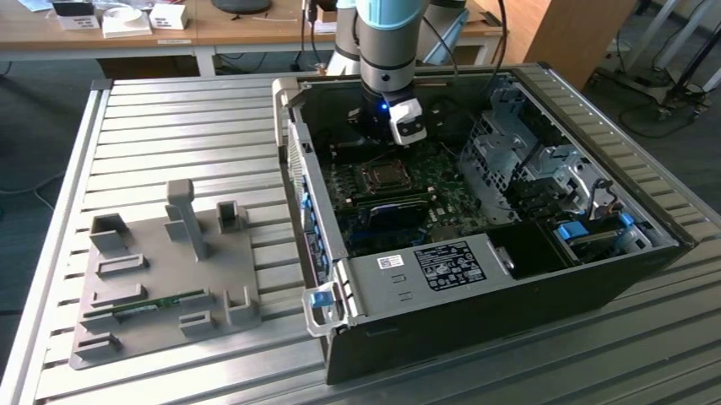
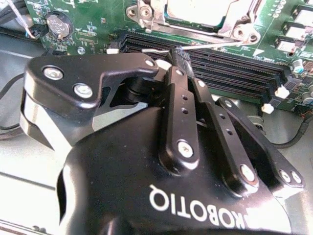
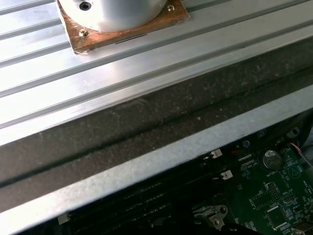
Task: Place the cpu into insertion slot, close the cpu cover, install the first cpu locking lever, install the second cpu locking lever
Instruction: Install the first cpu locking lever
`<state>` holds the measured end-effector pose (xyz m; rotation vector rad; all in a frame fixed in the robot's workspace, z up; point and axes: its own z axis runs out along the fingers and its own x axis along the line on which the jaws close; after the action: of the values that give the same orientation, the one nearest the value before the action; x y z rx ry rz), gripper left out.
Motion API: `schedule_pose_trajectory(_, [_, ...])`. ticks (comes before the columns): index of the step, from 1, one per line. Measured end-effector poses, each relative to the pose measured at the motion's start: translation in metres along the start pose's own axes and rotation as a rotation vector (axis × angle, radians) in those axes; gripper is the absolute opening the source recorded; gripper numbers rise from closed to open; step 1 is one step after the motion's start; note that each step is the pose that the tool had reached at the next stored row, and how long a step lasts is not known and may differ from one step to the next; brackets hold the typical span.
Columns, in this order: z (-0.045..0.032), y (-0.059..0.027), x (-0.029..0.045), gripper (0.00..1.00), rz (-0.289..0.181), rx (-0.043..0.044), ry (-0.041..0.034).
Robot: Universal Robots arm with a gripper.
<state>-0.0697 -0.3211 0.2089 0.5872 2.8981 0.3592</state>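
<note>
In the exterior view my gripper (image 1: pixel 384 139) reaches down into the open computer case, just behind the insertion slot (image 1: pixel 383 175) on the green motherboard (image 1: pixel 451 198). In the second wrist view the cpu (image 2: pixel 205 10) lies in the slot, its pale silver top showing through the window of the cpu cover (image 2: pixel 243 27), which lies flat over it. The black fingers (image 2: pixel 182 98) are shut together. Their tips (image 2: pixel 178 52) rest against a thin wire locking lever (image 2: pixel 220 44) that runs along the edge of the socket, above the long black memory slots (image 2: pixel 234 68).
The case (image 1: pixel 631 194) stands on a slatted aluminium table (image 1: pixel 169 126). A labelled grey box (image 1: pixel 451 263) and drive bays (image 1: pixel 529 160) fill its front and side. A grey fixture plate (image 1: pixel 158 278) lies at the exterior view's left. A coin battery (image 3: pixel 270 157) sits on the board.
</note>
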Motion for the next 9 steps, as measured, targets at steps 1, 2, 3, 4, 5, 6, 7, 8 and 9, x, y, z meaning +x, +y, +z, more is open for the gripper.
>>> schedule_pose_trajectory(1, [0.0001,0.0000,0.0000,0.11,0.000,0.0001,0.0000])
schedule_pose_trajectory(2, [0.0002,0.0000,-0.0001,0.11,0.000,0.0002,-0.0001])
schedule_pose_trajectory(3, [0.0004,0.0001,-0.0004,0.11,0.000,0.0003,-0.0002])
schedule_pose_trajectory(4, [0.0005,0.0002,-0.0006,0.11,0.000,0.0006,-0.0003])
schedule_pose_trajectory(5, [0.0007,0.0003,-0.0009,0.11,0.000,0.0007,-0.0004])
schedule_pose_trajectory(6, [0.0009,0.0004,-0.0012,0.11,0.000,0.0011,-0.0006])
schedule_pose_trajectory(7, [0.0011,0.0006,-0.0014,0.11,0.000,0.0016,-0.0007])
schedule_pose_trajectory(8, [0.0013,0.0007,-0.0017,0.11,0.000,0.0021,-0.0008])
schedule_pose_trajectory(9, [0.0015,0.0009,-0.0019,0.11,-0.001,0.0025,-0.0010])
